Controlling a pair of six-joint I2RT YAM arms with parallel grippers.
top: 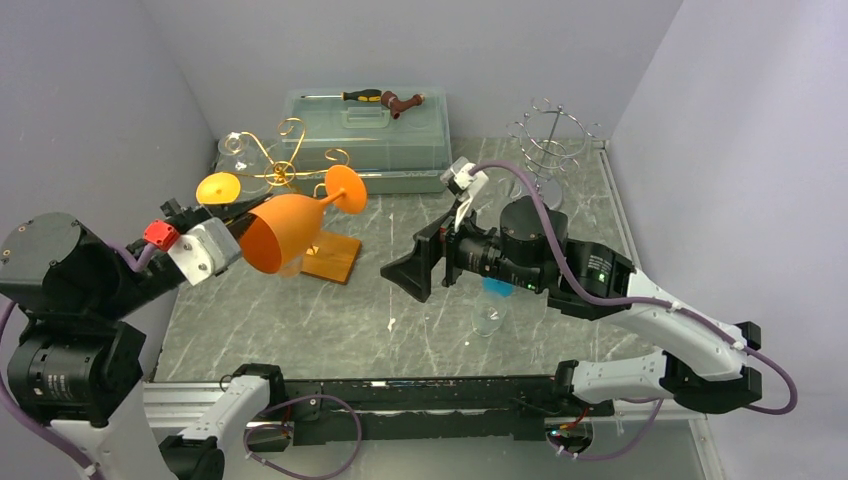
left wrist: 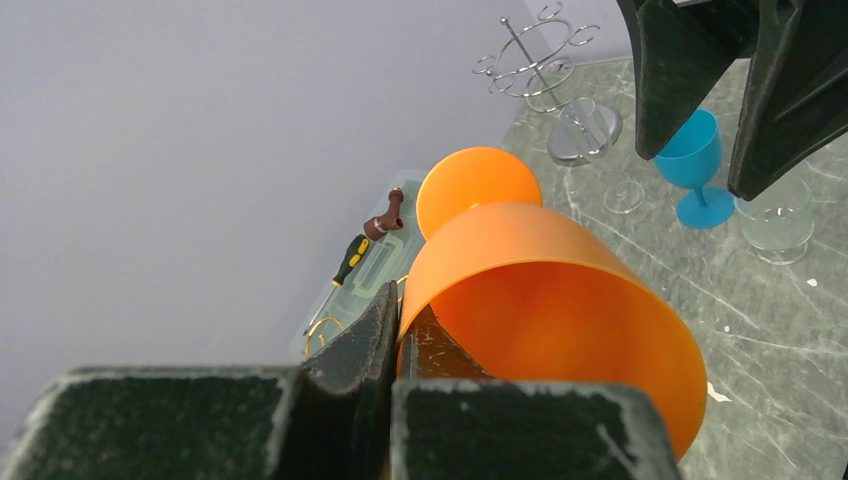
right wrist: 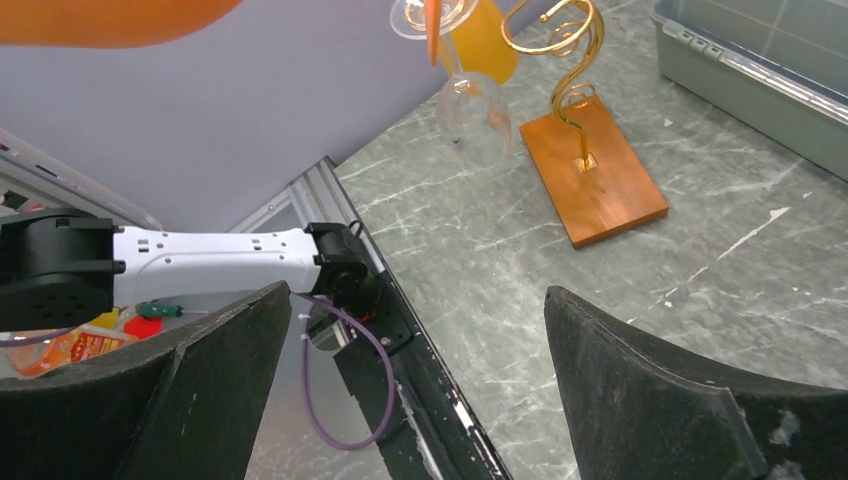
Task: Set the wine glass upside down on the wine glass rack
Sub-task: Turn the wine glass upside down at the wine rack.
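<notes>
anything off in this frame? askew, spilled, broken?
Nothing looks spilled or broken. The orange wine glass hangs sideways in the air, pinched by its rim wall in the left gripper, beside the gold rack, not inverted. A screwdriver lies on the storage box lid, stray here.

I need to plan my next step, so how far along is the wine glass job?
Done: the left gripper is shut on the rim of the orange wine glass, held above the table beside the gold rack. In hand: the glass lies on its side, not yet inverted. Left: turn it upside down and hang it on the rack. The right gripper is open and empty.
</notes>
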